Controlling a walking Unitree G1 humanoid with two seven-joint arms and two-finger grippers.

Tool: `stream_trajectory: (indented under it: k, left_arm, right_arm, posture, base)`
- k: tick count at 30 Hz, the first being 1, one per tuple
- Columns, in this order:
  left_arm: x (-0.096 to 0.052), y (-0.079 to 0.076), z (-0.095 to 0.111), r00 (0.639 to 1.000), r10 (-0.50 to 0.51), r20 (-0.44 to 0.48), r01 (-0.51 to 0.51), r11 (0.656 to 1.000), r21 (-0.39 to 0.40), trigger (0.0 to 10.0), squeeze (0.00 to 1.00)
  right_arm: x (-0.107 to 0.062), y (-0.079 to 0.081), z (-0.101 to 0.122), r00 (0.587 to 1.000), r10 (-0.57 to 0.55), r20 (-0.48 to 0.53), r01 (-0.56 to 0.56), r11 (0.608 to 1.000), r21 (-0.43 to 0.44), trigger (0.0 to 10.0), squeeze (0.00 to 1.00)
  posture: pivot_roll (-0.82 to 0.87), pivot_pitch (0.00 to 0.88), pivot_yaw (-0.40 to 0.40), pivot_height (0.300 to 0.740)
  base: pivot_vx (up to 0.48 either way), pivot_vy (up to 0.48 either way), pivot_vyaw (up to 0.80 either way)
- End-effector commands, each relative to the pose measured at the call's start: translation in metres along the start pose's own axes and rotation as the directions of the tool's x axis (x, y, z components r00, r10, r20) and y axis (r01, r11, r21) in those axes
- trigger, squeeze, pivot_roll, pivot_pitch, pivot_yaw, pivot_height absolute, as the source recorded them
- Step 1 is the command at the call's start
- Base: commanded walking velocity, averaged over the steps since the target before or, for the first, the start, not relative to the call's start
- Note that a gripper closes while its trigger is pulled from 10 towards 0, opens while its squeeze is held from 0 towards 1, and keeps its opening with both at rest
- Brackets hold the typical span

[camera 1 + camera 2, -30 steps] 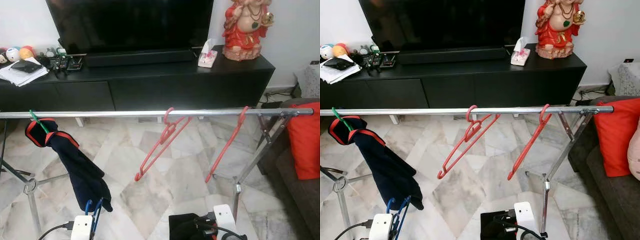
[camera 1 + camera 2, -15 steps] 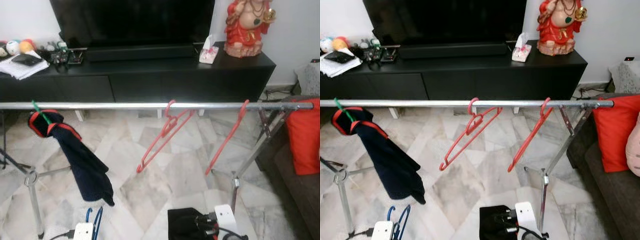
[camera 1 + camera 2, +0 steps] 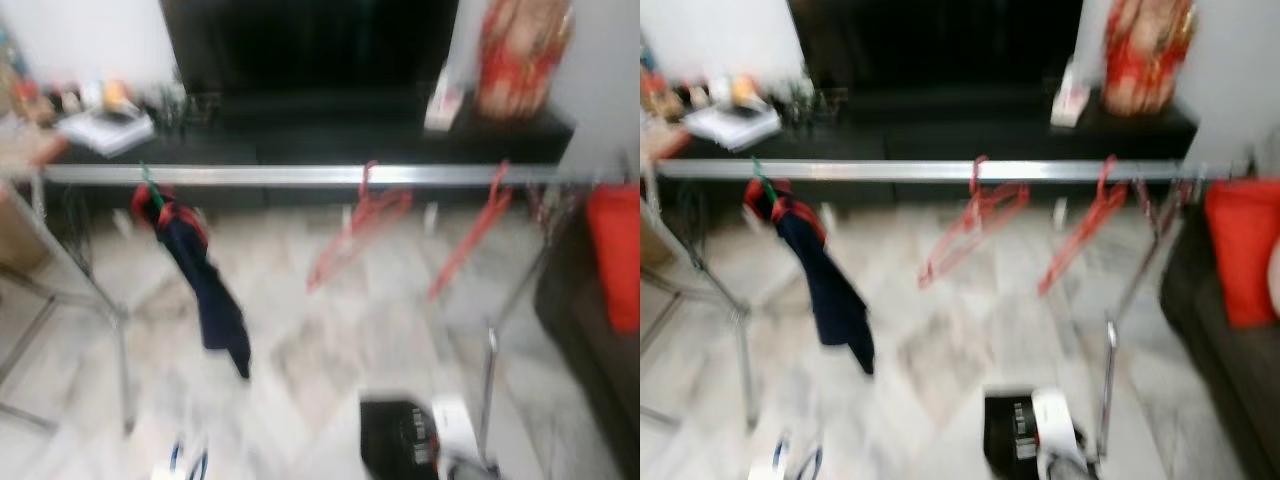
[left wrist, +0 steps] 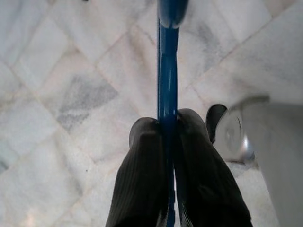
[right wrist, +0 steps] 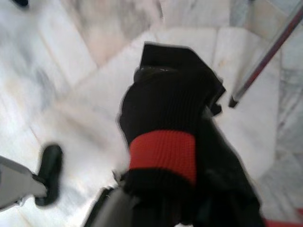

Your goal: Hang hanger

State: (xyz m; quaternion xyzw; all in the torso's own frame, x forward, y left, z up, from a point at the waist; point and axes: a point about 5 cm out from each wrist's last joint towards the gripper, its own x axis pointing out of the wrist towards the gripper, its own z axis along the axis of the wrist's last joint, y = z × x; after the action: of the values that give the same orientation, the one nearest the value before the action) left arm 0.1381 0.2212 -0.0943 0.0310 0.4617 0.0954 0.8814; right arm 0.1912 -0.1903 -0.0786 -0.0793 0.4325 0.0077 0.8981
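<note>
Currently the head views are blurred, which suggests the robot is in motion. The left gripper [image 4: 165, 142] is clenched on the blue hanger [image 4: 167, 75], its two fingers [image 4: 139, 179] pressed against either side of the thin plastic, low and near the robot on the left over the marble floor [image 4: 57, 94]. The right gripper [image 5: 165, 156] carries a black garment with a red cuff [image 5: 163, 153]; the cloth covers its fingers, so whether they are closed cannot be told. Farther off, the metal rail [image 3: 300, 176] spans the scene from left to right. It carries a dark garment on a green hanger [image 3: 205, 290] toward the left and two red hangers [image 3: 360, 225] toward the right. The blue hanger is well below the rail and not yet hung. Risk: the grip is on a narrow bar, so the hanger may pivot or slip during walking. Risk: a hook brought up misaligned may strike the rail or foul the hanging garment. Risk: the rack's legs [image 3: 488, 370] stand close to the robot's right side and could be kicked.
</note>
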Motion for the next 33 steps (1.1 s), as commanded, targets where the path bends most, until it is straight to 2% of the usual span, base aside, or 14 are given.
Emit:
stream_trajectory:
  k: [1,22,33]
  left_arm:
    - [0.0014,0.0035,0.0067,1.000,0.009,0.023,-0.009,1.000,-0.001,10.0,0.00]
    - [0.0016,0.0033,0.0079,1.000,0.011,0.028,-0.011,1.000,-0.010,10.0,0.00]
    - [0.0022,0.0000,0.0088,1.000,0.013,0.022,-0.013,1.000,-0.004,10.0,0.00]
  right_arm:
    - [0.0007,0.0058,0.0022,1.000,0.015,0.006,-0.015,1.000,0.008,10.0,0.00]
    - [0.0015,0.0072,0.0064,1.000,0.021,0.017,-0.021,1.000,0.007,10.0,0.00]
    - [0.0019,0.0079,0.0084,0.999,0.030,0.021,-0.030,1.000,-0.005,10.0,0.00]
  posture:
    - [-0.15,0.000,0.034,0.740]
    - [-0.14,0.000,0.030,0.740]
    - [-0.15,0.000,0.008,0.740]
  base:
    - [-0.319,0.000,0.00]
    - [-0.318,0.000,0.00]
    - [0.000,0.000,0.00]
